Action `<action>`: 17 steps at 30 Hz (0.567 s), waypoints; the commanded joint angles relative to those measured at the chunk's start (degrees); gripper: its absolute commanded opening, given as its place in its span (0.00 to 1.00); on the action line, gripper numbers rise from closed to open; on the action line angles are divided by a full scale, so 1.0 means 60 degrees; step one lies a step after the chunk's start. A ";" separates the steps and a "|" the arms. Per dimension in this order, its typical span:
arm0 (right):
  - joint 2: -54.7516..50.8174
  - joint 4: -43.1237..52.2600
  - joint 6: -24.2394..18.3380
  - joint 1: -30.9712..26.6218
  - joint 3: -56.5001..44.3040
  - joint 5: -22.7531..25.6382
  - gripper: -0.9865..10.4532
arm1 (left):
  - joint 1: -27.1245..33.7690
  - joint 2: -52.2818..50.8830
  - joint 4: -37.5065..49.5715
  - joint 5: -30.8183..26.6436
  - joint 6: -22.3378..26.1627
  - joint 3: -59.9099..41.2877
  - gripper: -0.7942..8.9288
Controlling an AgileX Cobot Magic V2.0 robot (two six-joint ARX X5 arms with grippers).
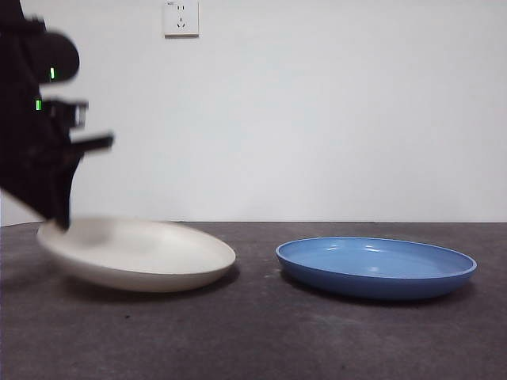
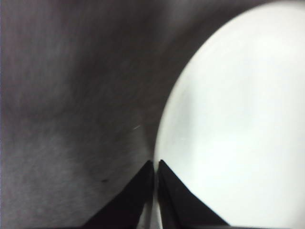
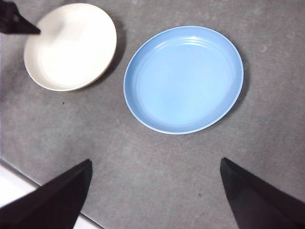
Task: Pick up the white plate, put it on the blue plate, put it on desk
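Observation:
The white plate (image 1: 142,255) rests on the desk (image 1: 261,340) at the left, tilted, with its left rim lifted and its right side low. My left gripper (image 1: 59,222) comes down from the upper left and is shut on that raised rim. In the left wrist view the jaws of the left gripper (image 2: 155,164) pinch the edge of the white plate (image 2: 238,119). The blue plate (image 1: 376,265) lies flat to the right, apart from the white one. My right gripper (image 3: 155,161) hangs open high above the desk (image 3: 267,133), looking down on the blue plate (image 3: 183,78) and the white plate (image 3: 71,45).
A white wall with a socket (image 1: 181,17) stands behind the desk. In the right wrist view the desk's edge (image 3: 28,179) runs across one corner, close to the right gripper's jaw.

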 commanded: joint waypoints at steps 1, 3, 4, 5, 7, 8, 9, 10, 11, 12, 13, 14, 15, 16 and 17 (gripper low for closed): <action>0.0036 0.0076 0.0102 0.0040 0.0178 -0.0022 0.46 | -0.0044 -0.0408 0.0098 0.0750 -0.0182 0.0463 0.10; 0.0036 0.0076 0.0106 0.0036 0.0178 -0.0022 0.46 | -0.0149 -0.0637 0.0080 0.1180 -0.0415 0.0718 0.10; 0.0036 0.0076 0.0106 0.0036 0.0178 -0.0022 0.46 | -0.0215 -0.0699 0.0080 0.1260 -0.0510 0.0841 0.10; 0.0036 0.0076 0.0106 0.0036 0.0178 -0.0018 0.46 | -0.0299 -0.0732 0.0080 0.1264 -0.0543 0.0976 0.10; 0.0036 0.0076 0.0106 0.0036 0.0178 -0.0018 0.46 | -0.0510 -0.0739 0.0062 0.1264 -0.0663 0.1290 0.10; 0.0036 0.0076 0.0106 0.0036 0.0178 -0.0018 0.46 | -0.0634 -0.0739 0.0080 0.1264 -0.0772 0.1410 0.10; 0.0036 0.0076 0.0109 0.0036 0.0178 -0.0018 0.46 | -0.0790 -0.0736 0.0146 0.1264 -0.0831 0.1508 0.10; 0.0025 0.0076 0.0124 0.0036 0.0175 -0.0015 0.46 | -0.0951 -0.0736 0.0237 0.1264 -0.0863 0.1577 0.10; 0.0025 0.0076 0.0146 0.0036 0.0178 -0.0007 0.46 | -0.1096 -0.0729 0.0346 0.1264 -0.0933 0.1617 0.10; 0.0025 0.0076 0.0175 0.0036 0.0178 0.0000 0.46 | -0.1293 -0.0714 0.0525 0.1264 -0.1096 0.1632 0.10; 0.0025 0.0076 0.0175 0.0036 0.0178 -0.0004 0.46 | -0.1457 -0.0670 0.0688 0.1264 -0.1188 0.1632 0.10; 0.0025 0.0076 0.0179 0.0036 0.0178 -0.0004 0.46 | -0.1614 -0.0616 0.0852 0.1264 -0.1311 0.1632 0.10; 0.0025 0.0076 0.0204 0.0036 0.0182 -0.0004 0.46 | -0.1821 -0.0532 0.1016 0.1264 -0.1443 0.1632 0.10; 0.0022 0.0076 0.0288 0.0036 0.0193 0.0004 0.46 | -0.1974 -0.0441 0.1133 0.1264 -0.1523 0.1632 0.10; 0.0015 0.0076 0.0357 0.0036 0.0215 0.0004 0.46 | -0.2120 -0.0328 0.1257 0.1264 -0.1581 0.1632 0.10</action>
